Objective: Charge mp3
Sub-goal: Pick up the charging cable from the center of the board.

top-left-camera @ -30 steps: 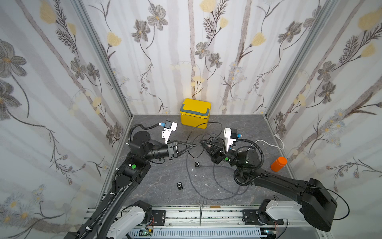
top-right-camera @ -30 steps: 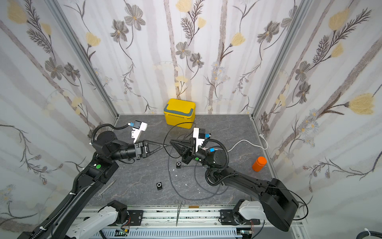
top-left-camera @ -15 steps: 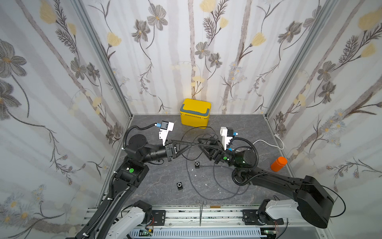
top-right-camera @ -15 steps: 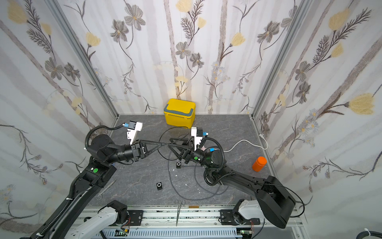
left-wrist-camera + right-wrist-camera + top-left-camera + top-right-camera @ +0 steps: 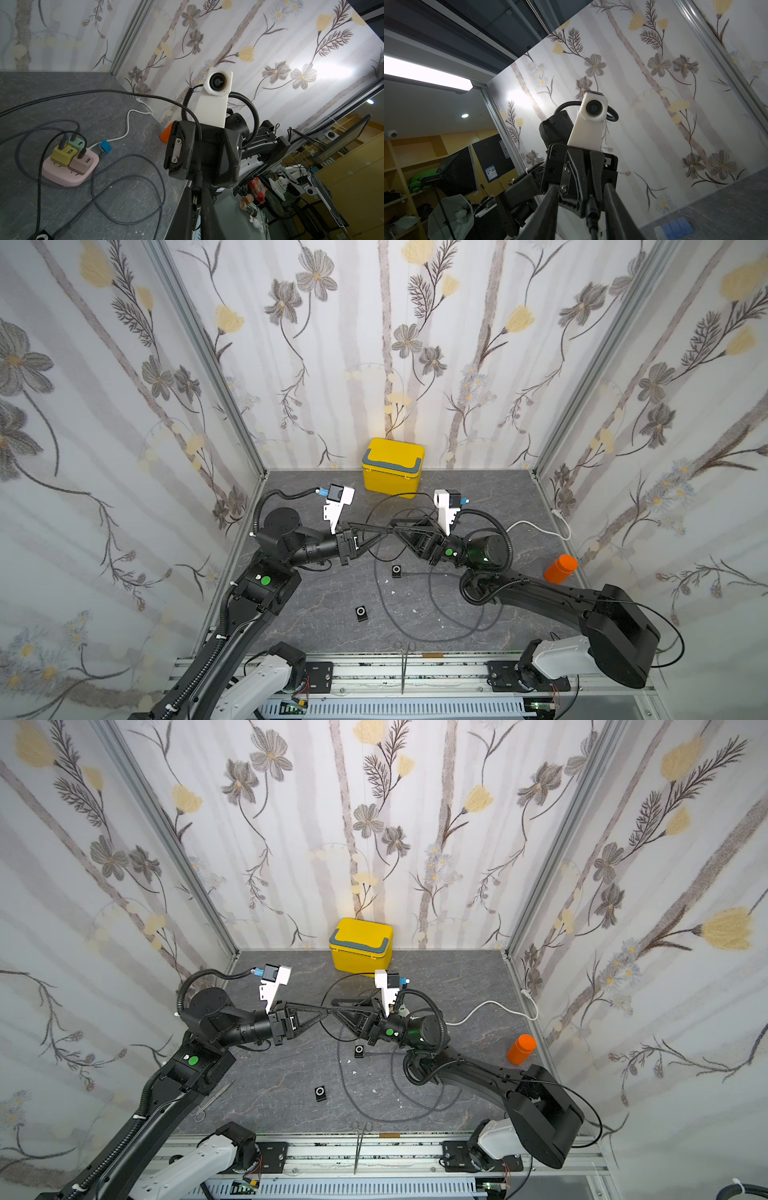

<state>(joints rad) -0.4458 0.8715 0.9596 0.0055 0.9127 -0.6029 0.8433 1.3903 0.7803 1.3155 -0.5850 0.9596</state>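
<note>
Above the bench (image 5: pixel 316 614), the left claw (image 5: pixel 384 532) clamps a cable (image 5: pixel 592 211) by its end; the facing right claw (image 5: pixel 395 527) stands parted around it.

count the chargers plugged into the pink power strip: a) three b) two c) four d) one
a: in the left wrist view a yellow charger, a green charger and a brown charger sit on the pink power strip, each with a cable plugged in.
</note>
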